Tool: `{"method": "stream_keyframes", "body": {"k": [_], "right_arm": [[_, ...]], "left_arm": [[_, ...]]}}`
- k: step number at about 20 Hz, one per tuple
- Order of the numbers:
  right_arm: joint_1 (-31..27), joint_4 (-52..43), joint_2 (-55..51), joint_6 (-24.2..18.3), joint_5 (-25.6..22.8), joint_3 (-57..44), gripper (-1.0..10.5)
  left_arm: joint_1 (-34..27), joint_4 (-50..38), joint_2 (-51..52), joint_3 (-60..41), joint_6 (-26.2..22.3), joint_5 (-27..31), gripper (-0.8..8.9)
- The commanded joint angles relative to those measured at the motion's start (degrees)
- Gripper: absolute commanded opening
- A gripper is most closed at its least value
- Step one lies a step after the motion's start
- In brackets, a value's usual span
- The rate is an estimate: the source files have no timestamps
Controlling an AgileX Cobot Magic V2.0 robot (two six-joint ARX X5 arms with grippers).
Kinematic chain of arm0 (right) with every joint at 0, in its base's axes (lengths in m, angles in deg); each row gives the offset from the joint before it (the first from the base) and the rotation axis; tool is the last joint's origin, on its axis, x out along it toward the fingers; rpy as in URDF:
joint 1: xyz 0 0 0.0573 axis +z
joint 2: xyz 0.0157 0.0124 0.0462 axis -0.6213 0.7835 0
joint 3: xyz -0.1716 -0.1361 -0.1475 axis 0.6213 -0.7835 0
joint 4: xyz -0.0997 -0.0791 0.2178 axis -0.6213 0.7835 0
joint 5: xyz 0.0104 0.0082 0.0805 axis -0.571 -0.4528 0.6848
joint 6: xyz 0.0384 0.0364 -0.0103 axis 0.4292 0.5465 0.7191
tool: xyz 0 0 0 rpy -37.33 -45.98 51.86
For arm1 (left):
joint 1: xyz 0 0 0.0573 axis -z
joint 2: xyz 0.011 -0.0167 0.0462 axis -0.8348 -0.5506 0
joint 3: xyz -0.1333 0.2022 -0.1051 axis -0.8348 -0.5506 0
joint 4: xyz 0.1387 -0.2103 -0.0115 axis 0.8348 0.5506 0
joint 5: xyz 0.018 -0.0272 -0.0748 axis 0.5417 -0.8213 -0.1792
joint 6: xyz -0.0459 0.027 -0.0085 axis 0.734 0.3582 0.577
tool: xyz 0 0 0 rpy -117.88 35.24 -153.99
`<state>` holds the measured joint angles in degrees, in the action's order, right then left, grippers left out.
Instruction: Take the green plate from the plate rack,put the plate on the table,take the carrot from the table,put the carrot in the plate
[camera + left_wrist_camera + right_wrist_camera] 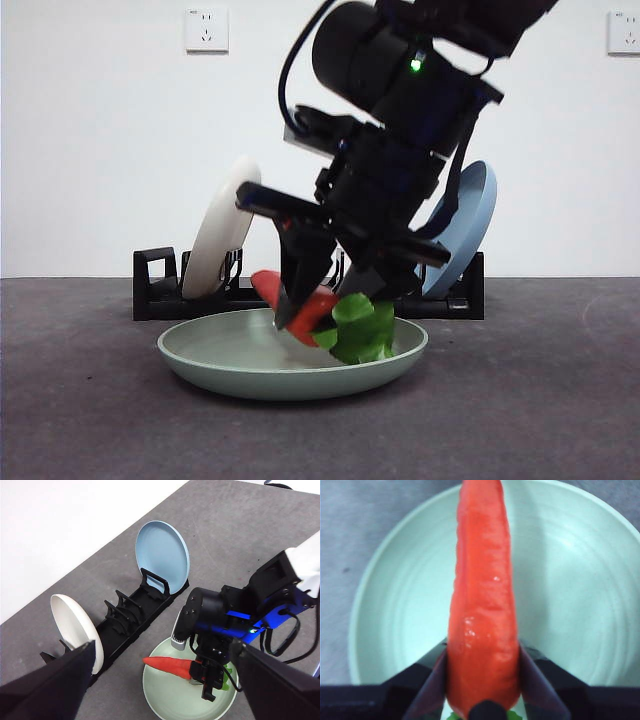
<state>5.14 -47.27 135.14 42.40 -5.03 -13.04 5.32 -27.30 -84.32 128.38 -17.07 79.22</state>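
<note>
The green plate [230, 362] lies flat on the table [80, 400] in front of the plate rack [160, 285]. My right gripper [330, 300] is shut on the thick end of the carrot [312, 312] and holds it tilted, low over the plate, with its green leaves [362, 332] down inside the rim. The right wrist view shows the carrot [482, 605] between the jaws above the plate [570, 580]. My left gripper [162, 650] is open and empty, high above the table. Its view shows the plate [167, 697], the carrot [167, 664] and the right gripper [207, 677] from above.
A cream-white plate [222, 240] stands in the rack's left end and a blue plate [465, 225] in its right end. They also show in the left wrist view, white plate [75, 630], blue plate [162, 555], with the rack [135, 615] between. A white wall stands behind.
</note>
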Motion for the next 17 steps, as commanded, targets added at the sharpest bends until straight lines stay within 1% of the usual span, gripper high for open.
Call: {"method": "stream_keyframes", "body": {"k": [1,4,5,6,8,9,10,13,17], "right_arm": [[0.09,-0.31,1.79,0.81,-0.31,-0.22,-0.2],[0.09,-0.42,2.01,0.81,-0.17,-0.24,-0.1],[0.09,-0.44,2.01,0.83,-0.15,-0.22,0.4],[0.09,-0.37,2.01,0.96,-0.15,-0.22,1.5],[0.09,-0.13,2.01,1.9,-0.13,-0.24,3.9],[0.09,0.0,1.99,2.32,-0.04,-0.22,4.8],[0.09,0.0,1.99,2.38,0.28,-0.22,5.1],[0.11,0.0,1.16,2.71,0.24,-0.22,5.1],[0.11,1.81,-5.86,2.69,0.15,-0.22,5.1]], "left_arm": [[-0.07,0.04,0.04,0.0,0.39,0.09,4.53],[-0.07,0.04,0.04,0.0,0.39,0.09,4.53],[-0.07,0.04,0.04,0.0,0.39,0.09,4.53],[-0.07,0.11,0.04,0.0,0.39,0.09,4.53],[-0.07,0.52,0.04,0.0,0.42,0.09,4.53],[-0.07,0.85,0.04,0.0,0.42,0.09,4.53],[-0.07,1.11,0.04,0.0,0.42,0.09,4.53],[-0.07,1.31,0.04,0.0,0.42,0.11,4.53],[-0.07,1.33,0.04,0.0,0.42,0.13,4.53]]}}
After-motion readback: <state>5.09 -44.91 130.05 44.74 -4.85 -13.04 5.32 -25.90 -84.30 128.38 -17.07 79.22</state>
